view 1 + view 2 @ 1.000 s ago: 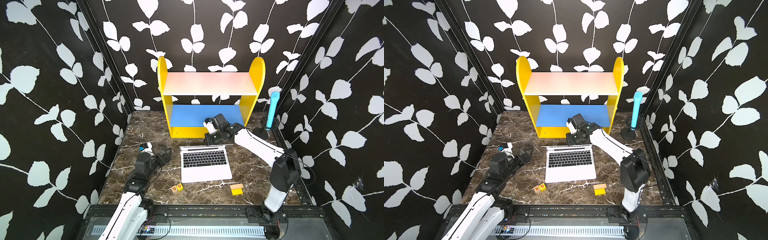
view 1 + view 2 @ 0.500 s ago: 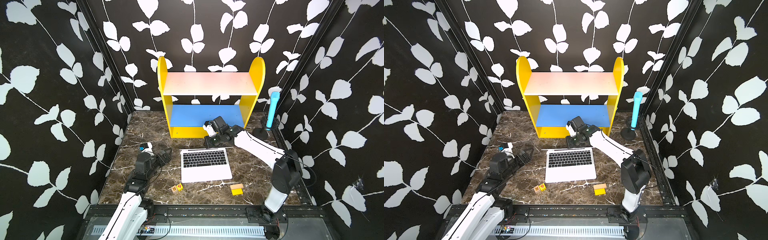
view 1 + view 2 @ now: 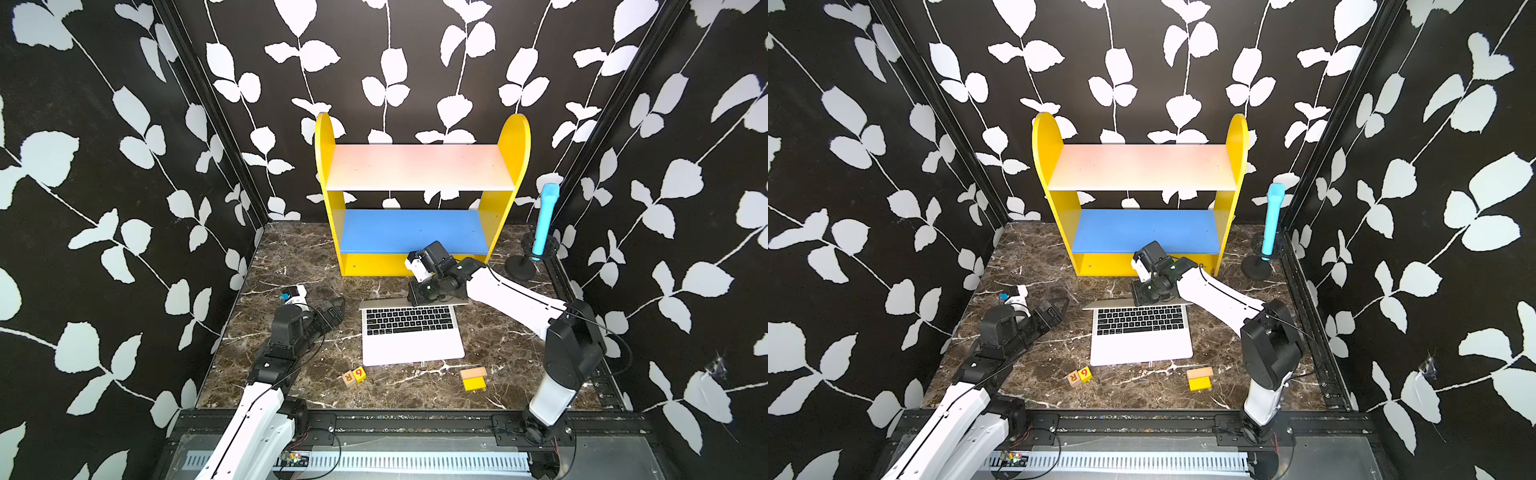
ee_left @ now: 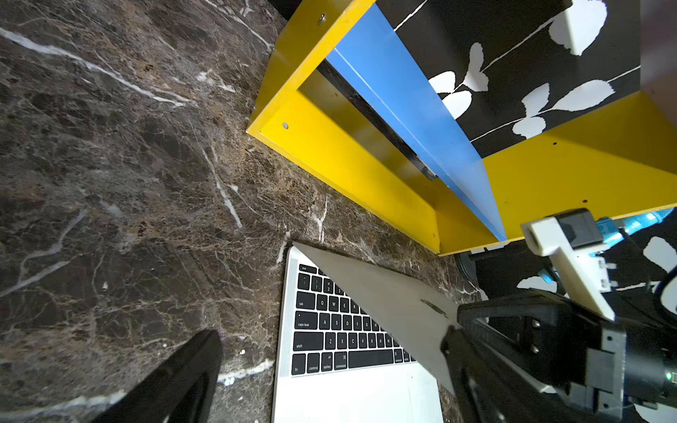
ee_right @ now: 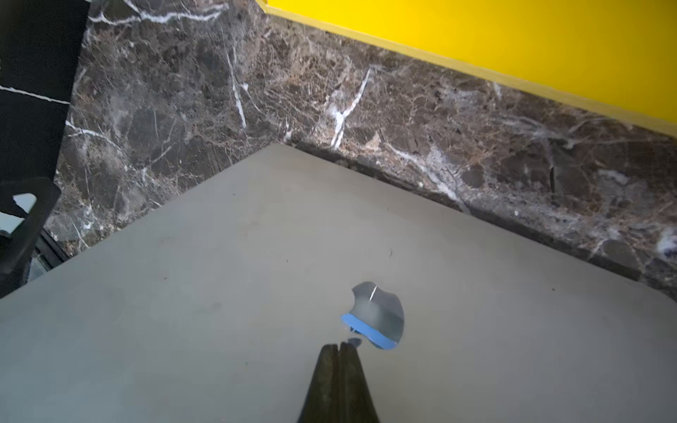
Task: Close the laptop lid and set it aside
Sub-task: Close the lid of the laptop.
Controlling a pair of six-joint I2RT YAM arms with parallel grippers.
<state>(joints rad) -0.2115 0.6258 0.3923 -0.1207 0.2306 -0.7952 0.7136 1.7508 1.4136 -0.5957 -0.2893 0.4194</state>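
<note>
A thin silver-white laptop point(image 3: 411, 340) lies flat near the middle of the marble table point(image 3: 291, 257). Its hinge edge points to 12 o'clock and its pale palm rest to 6 o'clock. In both top views the black keys show except the rearmost. The lid point(image 3: 384, 303) is a plain silver panel, partly lowered and leaning forward over the back key rows, not yet shut. Its outer face shows with a small dark apple logo point(image 5: 377, 315). The screen side is hidden.
</note>
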